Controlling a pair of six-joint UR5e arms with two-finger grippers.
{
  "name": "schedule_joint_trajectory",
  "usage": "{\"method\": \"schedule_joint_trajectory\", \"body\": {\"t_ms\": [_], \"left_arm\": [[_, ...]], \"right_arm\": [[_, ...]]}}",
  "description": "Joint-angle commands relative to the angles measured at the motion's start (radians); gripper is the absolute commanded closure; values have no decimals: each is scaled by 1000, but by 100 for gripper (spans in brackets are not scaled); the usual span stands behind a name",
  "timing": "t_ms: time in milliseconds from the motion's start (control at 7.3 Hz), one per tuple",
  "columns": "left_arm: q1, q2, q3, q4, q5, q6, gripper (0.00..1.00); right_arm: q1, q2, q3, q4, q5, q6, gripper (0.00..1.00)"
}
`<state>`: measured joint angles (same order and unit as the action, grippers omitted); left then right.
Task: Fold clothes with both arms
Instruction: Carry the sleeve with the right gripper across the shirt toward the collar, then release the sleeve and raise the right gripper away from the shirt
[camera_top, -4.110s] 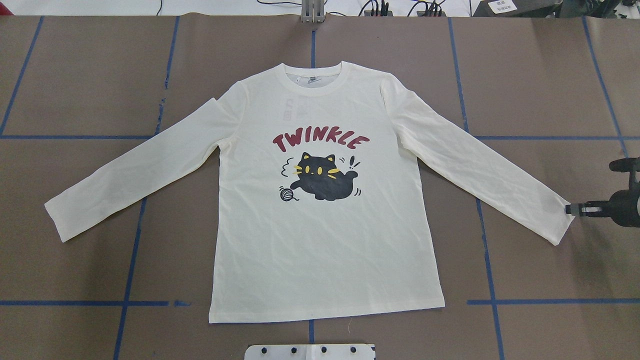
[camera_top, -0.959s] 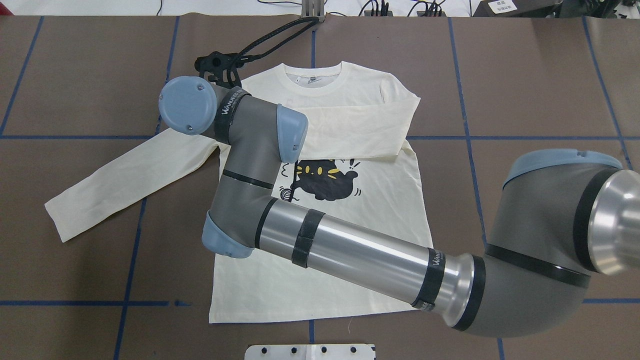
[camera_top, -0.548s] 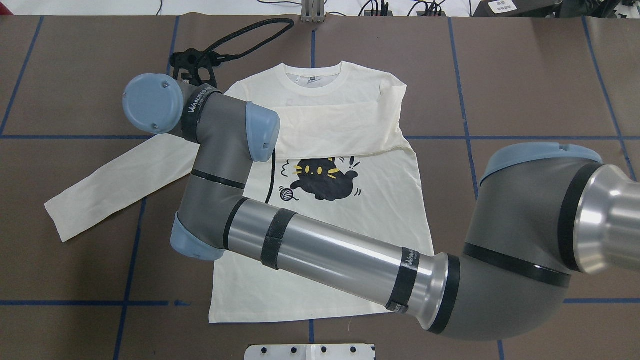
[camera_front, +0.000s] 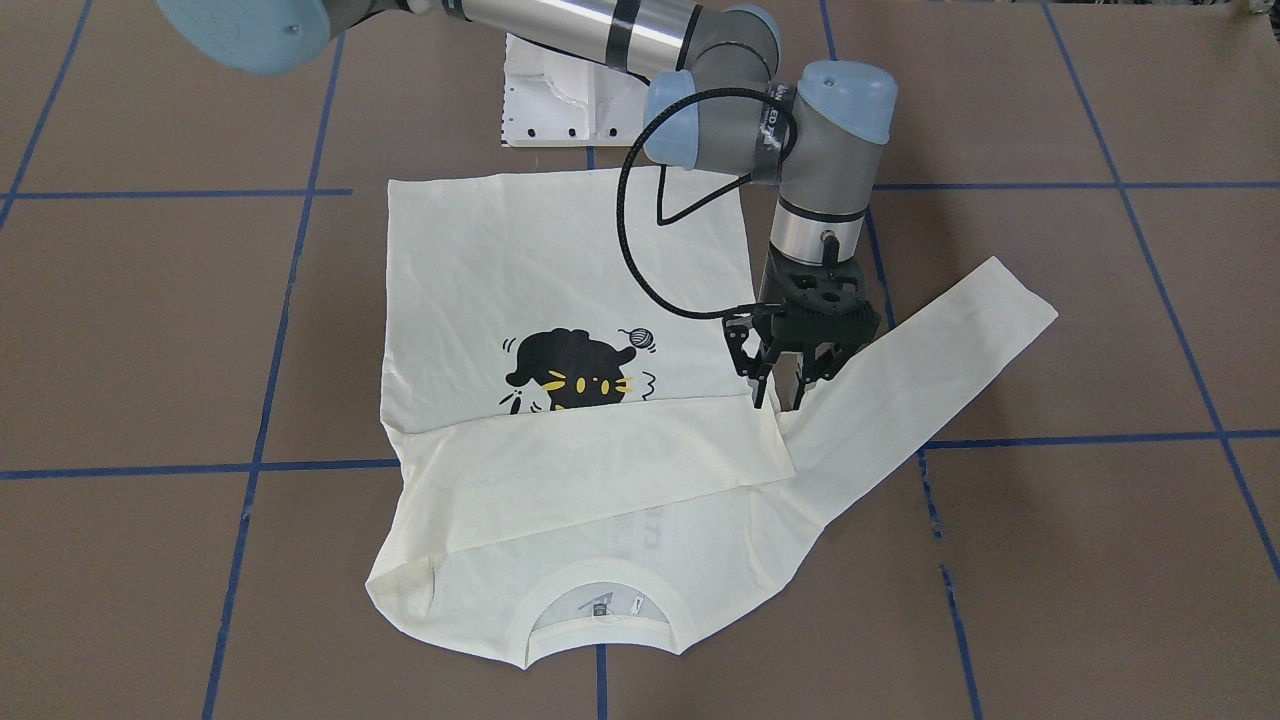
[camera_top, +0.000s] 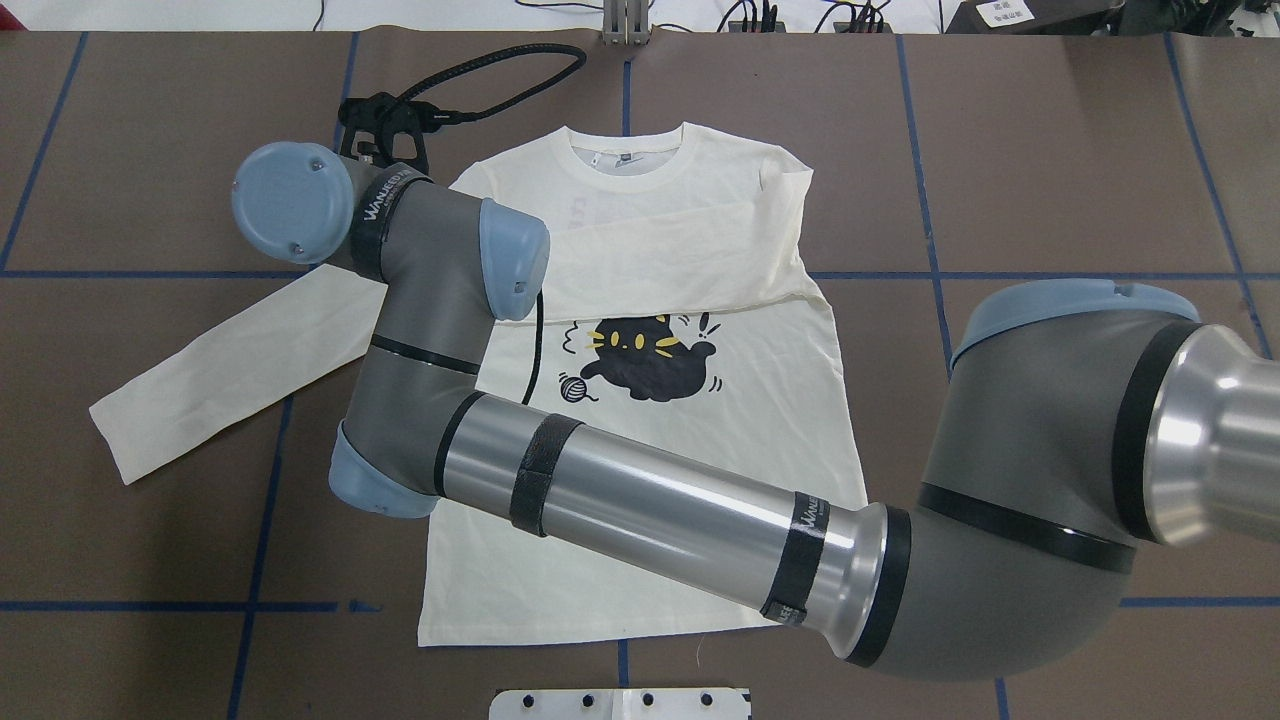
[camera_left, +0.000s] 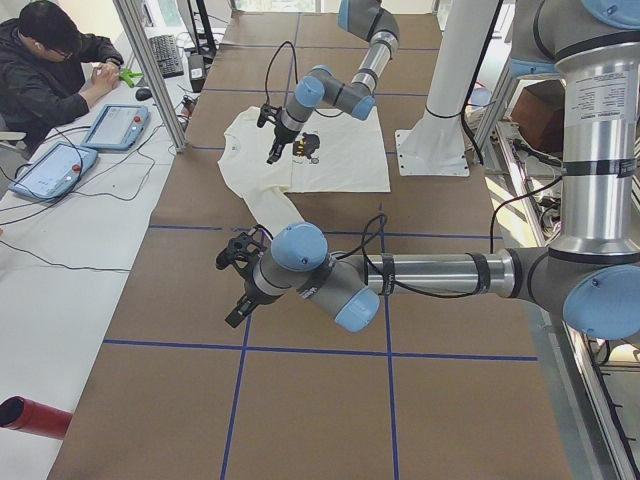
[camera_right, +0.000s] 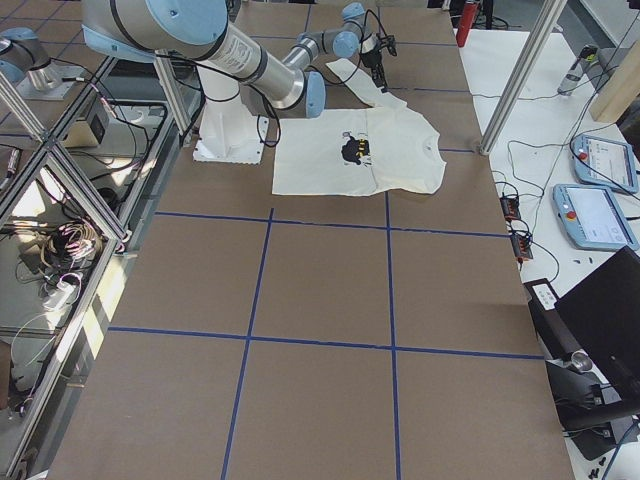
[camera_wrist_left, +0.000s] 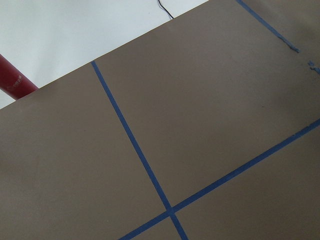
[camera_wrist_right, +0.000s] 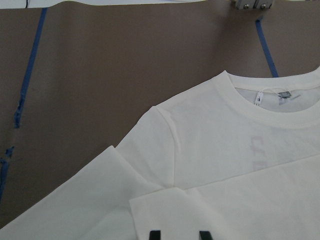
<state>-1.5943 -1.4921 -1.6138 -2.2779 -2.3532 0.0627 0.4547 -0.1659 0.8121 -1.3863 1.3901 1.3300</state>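
The clothes are one cream long-sleeved shirt (camera_top: 650, 480) lying face up, its black cat print (camera_front: 565, 370) showing. One sleeve (camera_top: 680, 250) is folded flat across the chest and covers the lettering. The other sleeve (camera_top: 220, 370) stretches out over the table. My right arm (camera_top: 650, 505) reaches across the shirt. Its gripper (camera_front: 778, 403) hangs open just above the folded sleeve's cuff (camera_wrist_right: 165, 212), at the far shoulder, with nothing between the fingers. My left gripper (camera_left: 238, 308) hovers over bare table away from the shirt; I cannot tell whether it is open or shut.
Blue tape lines (camera_top: 260, 500) divide the brown table. The white base plate (camera_top: 620, 703) sits by the shirt's hem. A person (camera_left: 50, 70) sits at a side desk with tablets. A red cylinder (camera_wrist_left: 15, 82) lies beyond the table edge.
Earlier the shirt lay spread flat with my right gripper at the right cuff. That sleeve now lies folded across the chest. My right arm has drifted left over the last second.
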Motion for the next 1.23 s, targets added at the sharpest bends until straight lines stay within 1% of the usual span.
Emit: {"method": "schedule_joint_trajectory", "body": {"t_ms": [0, 137, 274, 411, 548, 685, 822, 959, 1096], "left_arm": [[0, -2, -2, 0, 0, -4, 0], [2, -17, -6, 0, 0, -15, 0], [4, -17, -18, -21, -1, -77, 0], [10, -7, -18, -132, 20, -90, 0], [29, 4, -17, -188, 12, -89, 0], [77, 10, -20, -213, -3, -95, 0], [115, 30, -21, -215, -29, -112, 0], [147, 97, -24, -253, 0, -138, 0], [180, 131, -26, -312, 52, -162, 0]], "right_arm": [[45, 11, -1, 0, 74, 8, 1], [106, 8, 2, -11, 207, 0, 1], [169, -12, 45, -63, 322, -20, 1], [244, -103, 208, -183, 424, -114, 0], [316, -262, 418, -254, 498, -238, 0], [376, -376, 535, -284, 527, -330, 0], [450, -485, 615, -284, 590, -494, 0], [534, -597, 689, -281, 680, -649, 0], [599, -732, 775, -266, 732, -776, 0]]}}
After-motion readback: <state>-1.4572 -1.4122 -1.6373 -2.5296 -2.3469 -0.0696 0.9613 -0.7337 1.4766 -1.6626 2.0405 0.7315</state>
